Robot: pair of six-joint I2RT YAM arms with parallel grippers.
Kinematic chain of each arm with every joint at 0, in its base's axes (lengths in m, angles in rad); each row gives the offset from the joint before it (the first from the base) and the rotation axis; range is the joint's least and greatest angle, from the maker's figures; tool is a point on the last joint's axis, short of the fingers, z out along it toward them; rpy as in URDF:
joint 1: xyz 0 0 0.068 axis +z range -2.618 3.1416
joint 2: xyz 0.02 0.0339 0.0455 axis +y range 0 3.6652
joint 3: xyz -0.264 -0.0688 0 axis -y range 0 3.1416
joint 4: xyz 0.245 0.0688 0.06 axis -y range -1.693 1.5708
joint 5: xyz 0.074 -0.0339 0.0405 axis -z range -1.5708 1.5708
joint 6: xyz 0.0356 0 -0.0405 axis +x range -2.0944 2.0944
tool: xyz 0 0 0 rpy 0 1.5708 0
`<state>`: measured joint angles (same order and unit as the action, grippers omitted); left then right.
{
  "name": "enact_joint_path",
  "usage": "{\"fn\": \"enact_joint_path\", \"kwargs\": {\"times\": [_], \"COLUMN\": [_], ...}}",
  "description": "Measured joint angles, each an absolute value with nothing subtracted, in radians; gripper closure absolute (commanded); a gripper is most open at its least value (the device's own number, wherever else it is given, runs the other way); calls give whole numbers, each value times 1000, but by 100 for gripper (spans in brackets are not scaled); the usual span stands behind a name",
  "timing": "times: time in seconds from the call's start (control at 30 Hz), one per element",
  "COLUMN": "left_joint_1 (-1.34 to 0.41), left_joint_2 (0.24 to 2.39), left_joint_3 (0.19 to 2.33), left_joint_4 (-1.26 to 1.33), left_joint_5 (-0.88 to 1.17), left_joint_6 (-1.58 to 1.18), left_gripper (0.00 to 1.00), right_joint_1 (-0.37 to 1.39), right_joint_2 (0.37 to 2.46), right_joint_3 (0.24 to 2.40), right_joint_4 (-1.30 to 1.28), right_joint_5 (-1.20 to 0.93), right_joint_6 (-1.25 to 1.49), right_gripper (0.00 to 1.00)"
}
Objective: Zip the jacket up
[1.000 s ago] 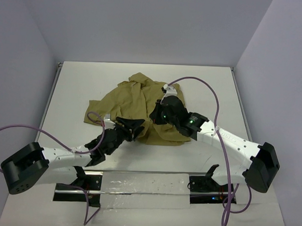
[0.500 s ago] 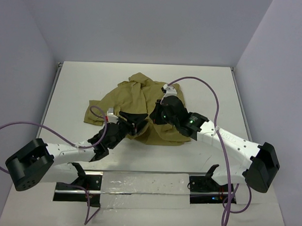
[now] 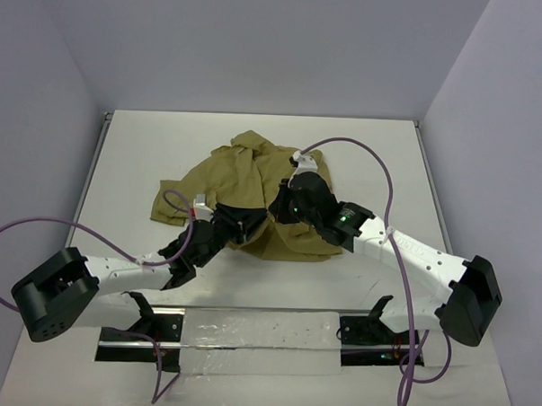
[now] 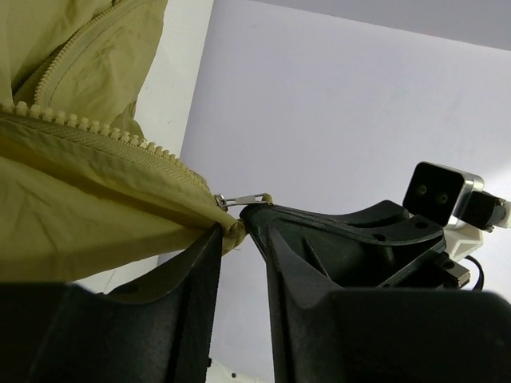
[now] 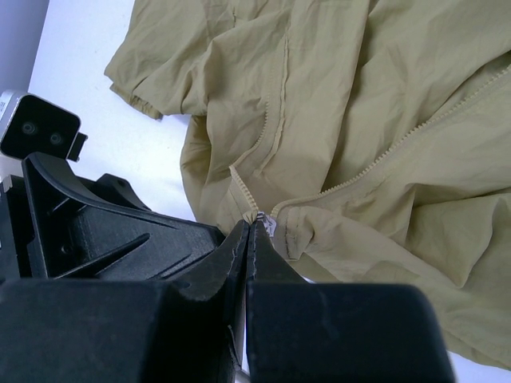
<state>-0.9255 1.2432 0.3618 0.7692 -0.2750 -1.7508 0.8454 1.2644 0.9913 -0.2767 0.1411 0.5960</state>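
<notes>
The khaki jacket (image 3: 254,171) lies crumpled mid-table, its zip open. In the left wrist view the jacket (image 4: 72,215) fills the upper left, with its zip teeth (image 4: 96,128) running down to the metal zip pull (image 4: 242,199). My left gripper (image 3: 250,225) is closing on the jacket's bottom hem corner with its fingertips (image 4: 209,247), right below the slider. My right gripper (image 3: 273,214) meets it from the right. Its jaws are pressed together (image 5: 250,230) on the zip pull at the jacket's (image 5: 383,120) lower edge.
Purple cables (image 3: 363,153) loop over the table from both arms. The white table (image 3: 138,161) has walls at the back and sides. The right wrist camera (image 4: 439,187) sits close to the left gripper.
My left gripper has moved up and right to the jacket's hem and is still closing on its corner. The right gripper has stayed in place.
</notes>
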Motion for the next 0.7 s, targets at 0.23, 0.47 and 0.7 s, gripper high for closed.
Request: {"fn": "enact_joint_path", "kwargs": {"times": [0.23, 0.47, 0.7], "left_joint_1": [-920, -918, -902], "left_joint_2": [1284, 1313, 1313], "left_joint_3": [362, 362, 362], "left_joint_4": [788, 823, 829], "left_joint_5": [-246, -227, -198], "left_joint_6": [-1754, -1770, -1752], "left_gripper": [74, 100, 100], "right_joint_1": [849, 853, 855], "right_joint_2": [1264, 1256, 1251], "right_joint_3": [991, 992, 993], "right_joint_4": [-280, -287, -314], "right_joint_5": [151, 157, 157], "right_joint_6": [585, 580, 552], "right_gripper": [100, 100, 100]}}
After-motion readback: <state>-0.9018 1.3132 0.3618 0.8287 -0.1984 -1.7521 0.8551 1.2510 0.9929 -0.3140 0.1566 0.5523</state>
